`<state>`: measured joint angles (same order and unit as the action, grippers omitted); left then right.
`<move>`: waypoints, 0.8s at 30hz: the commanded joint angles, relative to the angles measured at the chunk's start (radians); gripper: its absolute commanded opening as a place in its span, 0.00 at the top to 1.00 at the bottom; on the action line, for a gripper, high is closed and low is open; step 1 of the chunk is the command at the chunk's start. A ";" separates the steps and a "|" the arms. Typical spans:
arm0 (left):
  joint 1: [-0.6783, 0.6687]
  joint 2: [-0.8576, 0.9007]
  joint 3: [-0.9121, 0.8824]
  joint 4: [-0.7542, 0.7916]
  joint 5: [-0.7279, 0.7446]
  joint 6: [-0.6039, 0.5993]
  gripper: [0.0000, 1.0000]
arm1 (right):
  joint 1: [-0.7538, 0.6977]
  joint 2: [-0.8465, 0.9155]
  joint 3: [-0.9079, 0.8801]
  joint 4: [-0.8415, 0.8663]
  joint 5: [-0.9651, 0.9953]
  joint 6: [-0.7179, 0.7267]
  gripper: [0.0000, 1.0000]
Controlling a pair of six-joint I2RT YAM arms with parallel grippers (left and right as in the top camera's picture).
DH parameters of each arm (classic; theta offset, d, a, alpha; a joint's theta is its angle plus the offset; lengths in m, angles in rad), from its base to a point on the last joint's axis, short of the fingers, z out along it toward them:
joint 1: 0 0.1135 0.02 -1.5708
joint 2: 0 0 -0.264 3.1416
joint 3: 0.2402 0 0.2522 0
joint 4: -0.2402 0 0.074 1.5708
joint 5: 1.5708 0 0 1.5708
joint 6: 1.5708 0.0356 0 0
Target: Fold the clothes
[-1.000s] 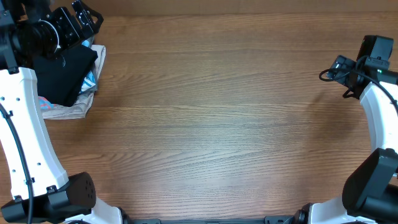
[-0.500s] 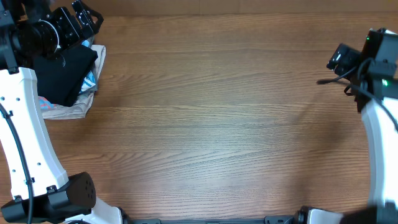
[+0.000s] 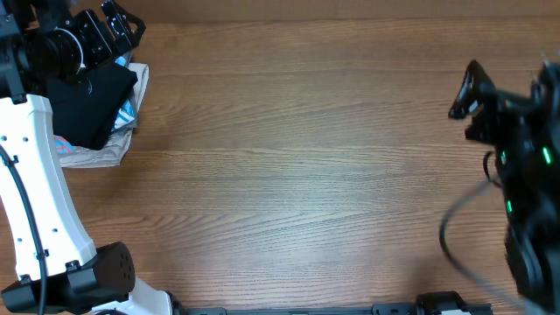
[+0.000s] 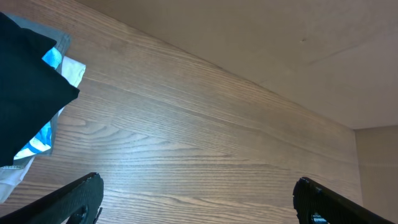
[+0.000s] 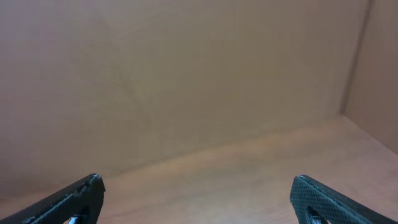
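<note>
At the far left edge of the table point(image 3: 289, 157) we find the black shirt point(image 3: 87, 105), folded into a dark slab on top of a small pile. Under it we see a grey garment point(image 3: 98, 154) and a turquoise-patterned one point(image 3: 129, 110) poking out at the pile's right side.

The left gripper point(image 3: 116, 24) hangs over the pile's back corner. In its wrist view the shirt point(image 4: 25, 93) fills the left edge, clear of the fingers, with blue-and-white cloth point(image 4: 45, 135) showing under its hem. The left gripper point(image 4: 198, 200) is spread wide with only bare wood between its tips, so we read it as released and empty.

The middle of the table is plain wood grain.

At the right edge the right arm is smeared with blur, its gripper point(image 3: 465, 89) pointing up-left, well apart from the shirt. From its wrist the right gripper point(image 5: 196, 200) is spread just as wide, holding nothing, and faces a beige wall point(image 5: 186, 74).
</note>
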<state>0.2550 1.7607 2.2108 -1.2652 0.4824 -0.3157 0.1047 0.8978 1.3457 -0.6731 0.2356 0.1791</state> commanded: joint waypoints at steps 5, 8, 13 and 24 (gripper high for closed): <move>0.000 -0.008 -0.005 0.001 -0.003 -0.002 0.00 | 0.048 -0.243 0.003 0.005 0.007 -0.003 0.00; 0.000 -0.008 -0.005 0.001 -0.003 -0.002 0.00 | 0.048 -0.317 0.003 0.004 0.007 -0.003 0.00; 0.000 -0.008 -0.005 0.001 -0.003 -0.002 0.00 | 0.048 -0.396 0.003 0.002 0.007 -0.003 0.00; 0.000 -0.008 -0.005 0.001 -0.003 -0.002 0.00 | 0.048 -0.579 0.002 -0.236 0.007 0.003 0.00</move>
<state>0.2550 1.7607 2.2108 -1.2652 0.4824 -0.3157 0.1467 0.3576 1.3457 -0.8768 0.2359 0.1791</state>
